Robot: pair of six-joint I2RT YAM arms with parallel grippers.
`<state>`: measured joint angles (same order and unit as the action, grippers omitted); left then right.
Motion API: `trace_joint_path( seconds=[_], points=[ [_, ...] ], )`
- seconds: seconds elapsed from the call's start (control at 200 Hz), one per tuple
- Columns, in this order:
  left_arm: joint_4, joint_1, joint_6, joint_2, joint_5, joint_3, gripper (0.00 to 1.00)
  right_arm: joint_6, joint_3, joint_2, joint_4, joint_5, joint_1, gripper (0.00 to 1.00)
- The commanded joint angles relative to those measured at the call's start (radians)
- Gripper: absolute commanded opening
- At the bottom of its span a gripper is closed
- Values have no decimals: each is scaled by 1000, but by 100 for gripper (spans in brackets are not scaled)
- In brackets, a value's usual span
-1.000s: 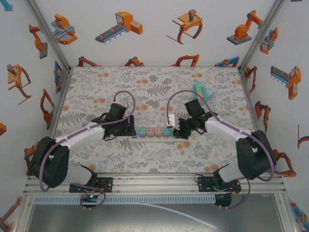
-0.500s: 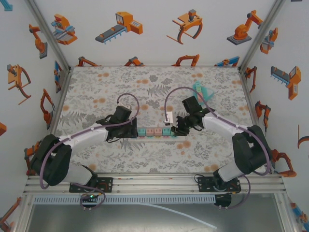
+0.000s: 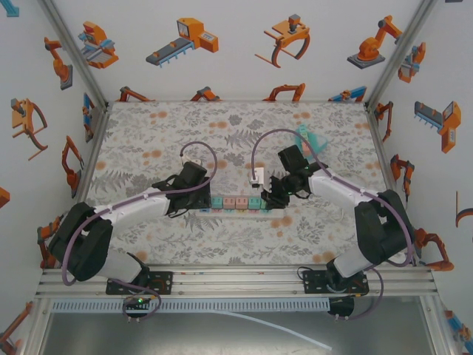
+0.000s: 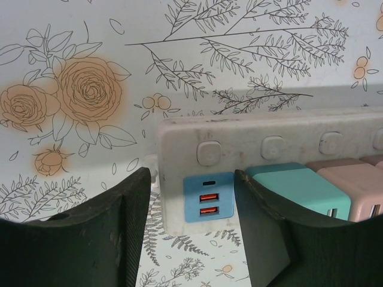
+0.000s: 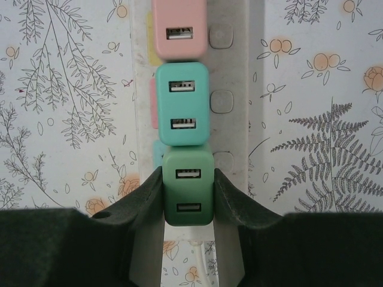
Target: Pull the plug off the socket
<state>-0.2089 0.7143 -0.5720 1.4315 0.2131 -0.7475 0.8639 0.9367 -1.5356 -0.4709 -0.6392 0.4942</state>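
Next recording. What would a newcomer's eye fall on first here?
The row of pastel chargers plugged along the white power strip mid-table stands out. In the right wrist view, the right tool pinches the dark green plug at the row's end. The left tool brackets the strip's other end, around its blue USB block.

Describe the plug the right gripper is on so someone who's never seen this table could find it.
On the floral table, a white power strip carries a row of coloured plugs. Take the end one in the right gripper: the dark green plug, with two USB ports, darker than its mint neighbour.
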Motion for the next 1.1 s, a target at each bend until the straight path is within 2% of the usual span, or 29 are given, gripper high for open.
trace_joint_path(
  seconds=[0.0, 0.11, 0.17, 0.416, 0.931, 1.026, 1.096],
  points=[
    [-148, 10, 8, 78, 46, 53, 55, -13, 69, 1, 57, -102, 28, 15],
    [-152, 14, 2, 85, 49, 48, 55, 61, 58, 13, 29, 37, 82, 13],
    [-169, 16, 0, 89, 57, 39, 55, 69, 53, 19, 25, 68, 90, 11],
    [-195, 25, -11, 80, 78, 37, 55, 22, 45, 67, 28, 0, 91, 10],
    [-218, 62, -40, 64, 85, 14, 55, 12, 34, 144, 25, 7, 80, 10],
    [-220, 65, -48, 37, 76, 11, 55, -53, 34, 189, 35, 9, 78, 10],
    [-221, 63, -48, 14, 71, 1, 55, -167, 15, 239, 88, 26, 79, 10]
  ],
)
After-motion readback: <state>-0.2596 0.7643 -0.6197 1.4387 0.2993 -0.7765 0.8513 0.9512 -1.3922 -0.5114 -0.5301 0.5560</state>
